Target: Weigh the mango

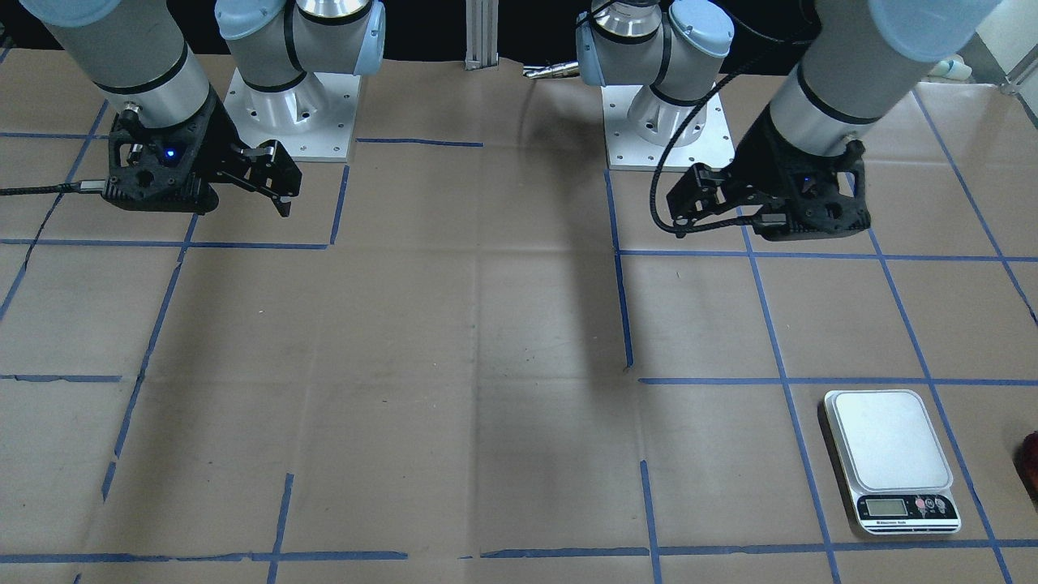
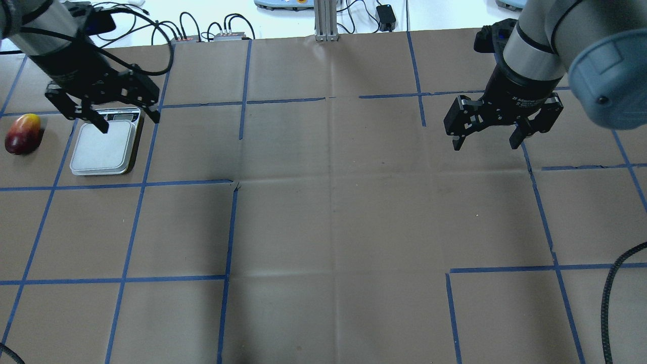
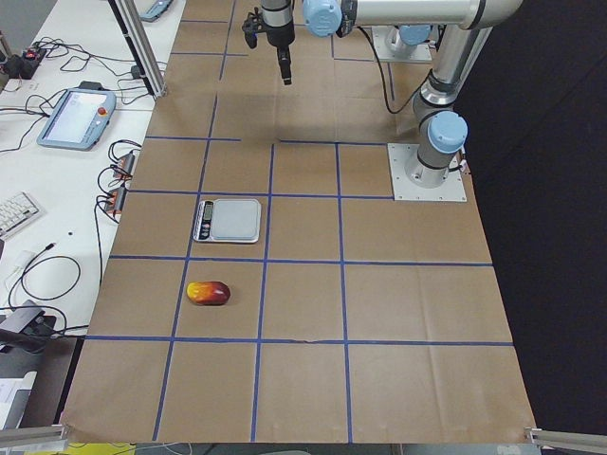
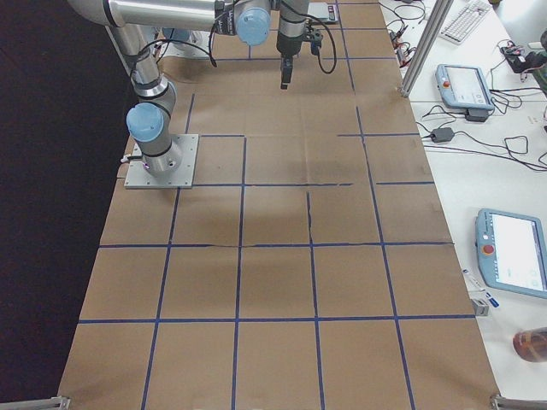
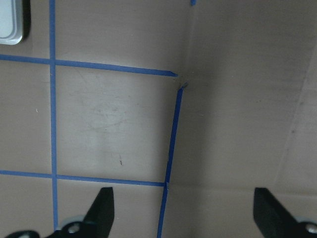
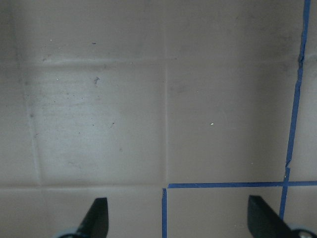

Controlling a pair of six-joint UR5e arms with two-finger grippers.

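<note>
I am looking at the mango [image 2: 22, 134] lying on its side on the paper-covered table [image 2: 328, 202], out at the robot's far left and just beyond the white scale [image 2: 101, 151]. Its long axis is running roughly parallel to the scale's longer side, from the robot's edge toward the operators' edge. The yellow end is pointing away from the robot and the dark red end back toward it. A blue tape line [image 2: 61, 162] is running between fruit and scale, and the two are sitting apart, not touching. The scale's display is facing the operators' side. The left gripper [image 2: 129, 123] is hanging raised above the table with its fingers [image 5: 101, 210] spread wide and holding nothing. In the overhead view it is overlapping the scale's display end. The right gripper [image 2: 485, 145] is hovering well apart on the other side, likewise spread and holding nothing.
</note>
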